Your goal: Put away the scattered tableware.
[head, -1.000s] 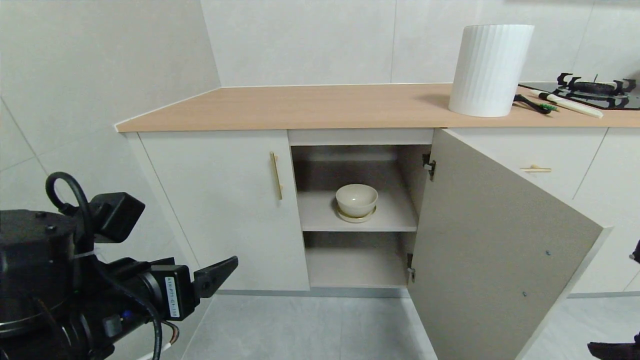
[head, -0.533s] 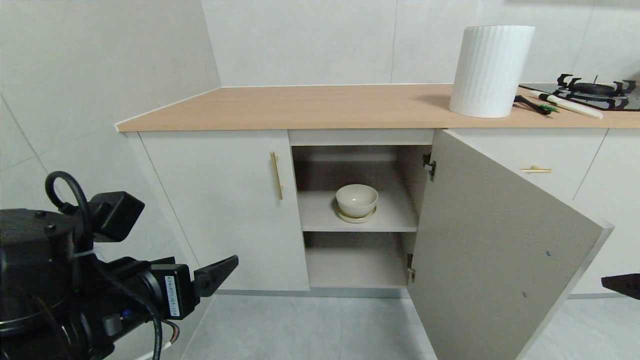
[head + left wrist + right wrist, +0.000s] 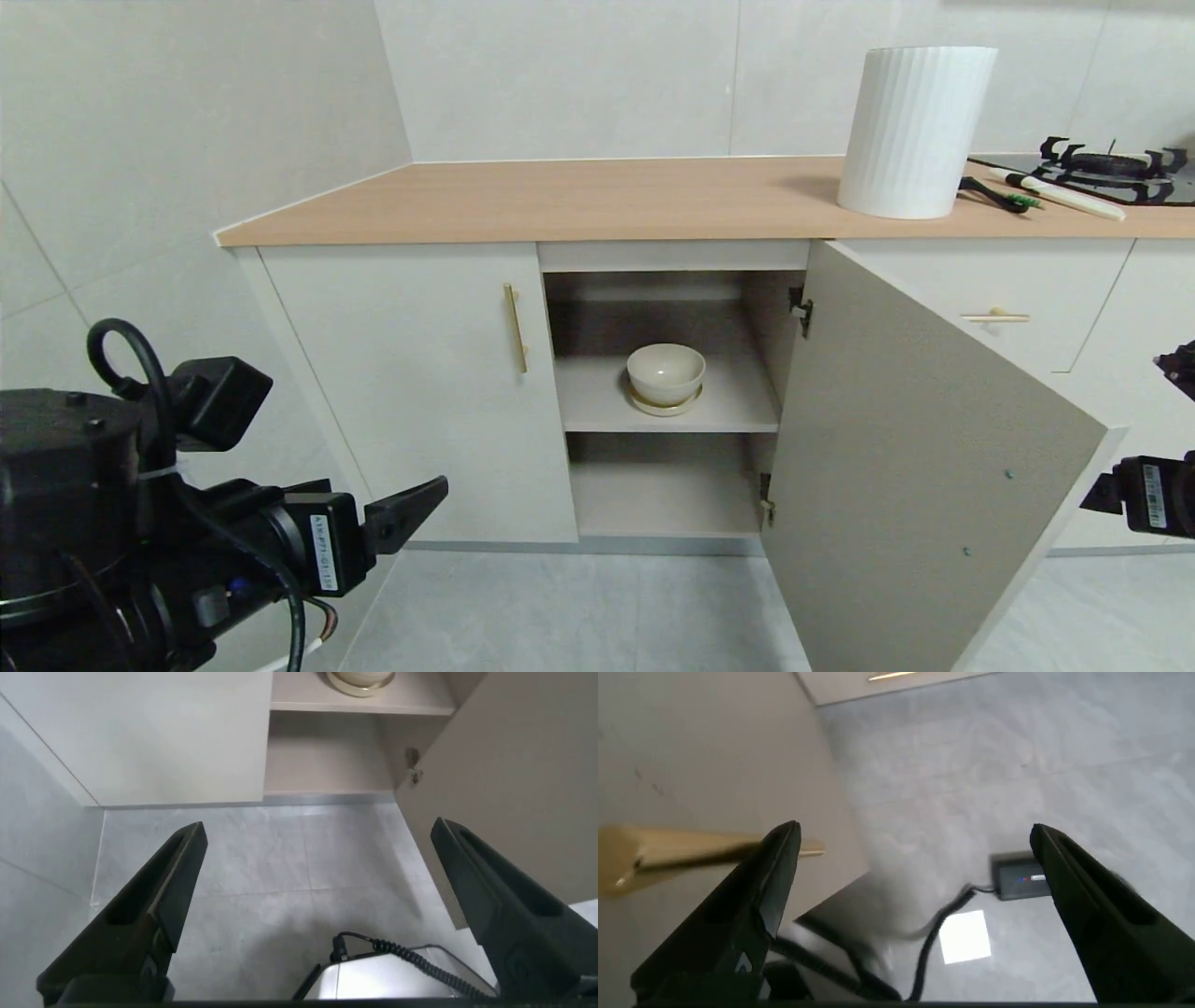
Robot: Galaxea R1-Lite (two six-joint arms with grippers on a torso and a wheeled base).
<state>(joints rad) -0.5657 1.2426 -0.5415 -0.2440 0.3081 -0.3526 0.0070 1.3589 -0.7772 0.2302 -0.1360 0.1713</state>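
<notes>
A cream bowl (image 3: 666, 371) sits on a small gold-rimmed plate (image 3: 665, 403) on the upper shelf (image 3: 597, 397) of the open cabinet; their edge also peeks into the left wrist view as the plate (image 3: 360, 681). The cabinet door (image 3: 915, 448) stands swung out to the right. My left gripper (image 3: 411, 509) hangs low at the left, away from the cabinet, open and holding nothing (image 3: 318, 835). My right wrist (image 3: 1153, 495) is just behind the door's outer edge. The right gripper (image 3: 915, 833) is open, with the door's gold handle (image 3: 691, 849) beside one finger, not gripped.
On the wooden counter (image 3: 560, 201) stand a tall white ribbed container (image 3: 915, 131), utensils (image 3: 1055, 194) and a gas hob (image 3: 1116, 166). The left cabinet door (image 3: 411, 392) is closed. Grey tiled floor (image 3: 579, 607) lies in front; a cable and small black box (image 3: 1022, 877) lie on it.
My right arm has moved into view behind the door's outer edge. The door has swung slightly toward the cabinet. The left arm, bowl and plate have not moved.
</notes>
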